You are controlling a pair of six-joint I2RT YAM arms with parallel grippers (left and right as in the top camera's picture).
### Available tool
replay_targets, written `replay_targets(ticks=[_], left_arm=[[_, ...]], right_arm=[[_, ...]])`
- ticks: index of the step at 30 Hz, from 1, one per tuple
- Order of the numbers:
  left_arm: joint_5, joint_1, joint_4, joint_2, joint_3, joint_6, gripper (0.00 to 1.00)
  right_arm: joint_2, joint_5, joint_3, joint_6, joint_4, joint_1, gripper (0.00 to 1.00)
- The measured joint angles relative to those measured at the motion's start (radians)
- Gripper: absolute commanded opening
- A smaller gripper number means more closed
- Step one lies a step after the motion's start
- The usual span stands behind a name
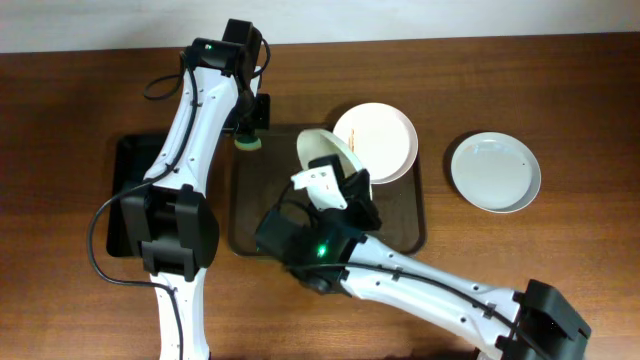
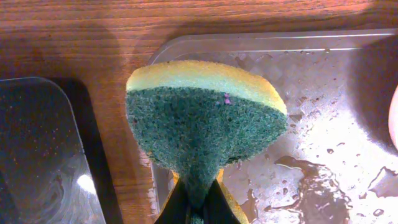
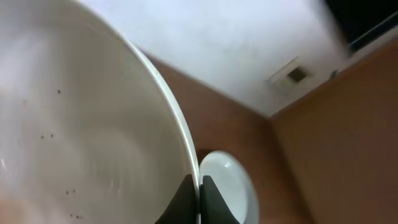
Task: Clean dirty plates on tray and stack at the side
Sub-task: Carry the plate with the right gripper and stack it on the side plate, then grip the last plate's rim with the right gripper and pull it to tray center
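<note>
Wooden worktop, seen from above, carrying two trays and three white plates. Brown tray: centre of the overhead view, rectangular; the left wrist view shows its surface wet, with beads and puddles of water. Black tray: left of centre, just beside the brown tray, partly under the left arm; its corner appears at the lower left of the left wrist view. Left tool: above the upper left corner of the brown tray, fingers closed tight on a sponge, yellow backing underneath, green scouring face toward the camera, hanging over the tray's left rim; contact with the tray cannot be told. Right tool: over the middle of the brown tray, fingers pinched on the rim of a tilted plate, raised steeply on edge; the inner face fills the left of the right wrist view and bears small dark specks. Streaked plate: lying flat at the upper right corner of the brown tray, faint orange marks on it, partly overlapped by the tilted plate. Clean plate: flat on the bare worktop, right of the brown tray, apart from it
</note>
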Motion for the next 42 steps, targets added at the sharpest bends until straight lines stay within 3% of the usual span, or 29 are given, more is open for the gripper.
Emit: replay_targets(ticks=[4, 8, 10, 11, 12, 14, 16, 18, 20, 21, 25, 32, 35, 36, 38, 39, 41, 42], left_arm=[[0.000, 0.000, 0.000, 0.000, 0.000, 0.000, 0.01], [0.000, 0.000, 0.000, 0.000, 0.000, 0.000, 0.01], [0.000, 0.000, 0.000, 0.000, 0.000, 0.000, 0.01], [0.000, 0.000, 0.000, 0.000, 0.000, 0.000, 0.01], [0.000, 0.000, 0.000, 0.000, 0.000, 0.000, 0.01], [0.000, 0.000, -0.001, 0.000, 0.000, 0.000, 0.01], [0.000, 0.000, -0.001, 0.000, 0.000, 0.001, 0.01], [0.000, 0.000, -0.001, 0.000, 0.000, 0.003, 0.01], [0.000, 0.000, -0.002, 0.000, 0.000, 0.003, 0.01], [0.000, 0.000, -0.001, 0.000, 0.000, 0.003, 0.01], [0.000, 0.000, -0.002, 0.000, 0.000, 0.003, 0.01], [0.000, 0.000, -0.001, 0.000, 0.000, 0.003, 0.01], [0.000, 0.000, 0.000, 0.000, 0.000, 0.004, 0.01], [0.000, 0.000, 0.000, 0.000, 0.000, 0.003, 0.01], [0.000, 0.000, 0.000, 0.000, 0.000, 0.003, 0.01], [0.000, 0.000, 0.000, 0.000, 0.000, 0.003, 0.01], [0.000, 0.000, 0.001, 0.000, 0.000, 0.003, 0.01], [0.000, 0.000, 0.004, 0.000, 0.000, 0.004, 0.01]], right_arm=[[0.000, 0.184, 0.000, -0.001, 0.000, 0.021, 0.04], [0.000, 0.220, 0.000, -0.003, 0.005, 0.021, 0.04], [0.000, 0.140, 0.000, -0.003, 0.012, 0.020, 0.04], [0.000, 0.011, 0.000, 0.005, 0.012, 0.008, 0.04], [0.000, -0.230, 0.000, 0.037, 0.014, -0.055, 0.04], [-0.004, -0.510, 0.000, 0.060, 0.014, -0.175, 0.04], [-0.045, -0.716, -0.001, 0.060, 0.010, -0.313, 0.04], [-0.175, -0.907, -0.001, 0.042, -0.019, -0.561, 0.04], [-0.219, -1.032, 0.002, 0.003, -0.066, -0.832, 0.04], [-0.219, -1.067, -0.001, -0.027, -0.079, -1.046, 0.04], [-0.183, -1.100, -0.075, -0.063, 0.034, -1.424, 0.04], [0.061, -1.171, -0.104, -0.077, 0.160, -1.480, 0.05], [0.077, -1.218, -0.104, -0.123, 0.167, -1.438, 0.53], [0.077, -1.226, -0.104, -0.134, 0.167, -1.414, 0.92], [0.077, -1.243, -0.104, -0.141, 0.160, -1.383, 0.98], [0.079, -1.275, -0.087, -0.146, 0.131, -1.374, 0.93], [0.089, -1.389, 0.117, -0.190, 0.020, -1.330, 0.72], [0.089, -1.427, 0.187, -0.196, 0.025, -1.299, 0.68]])
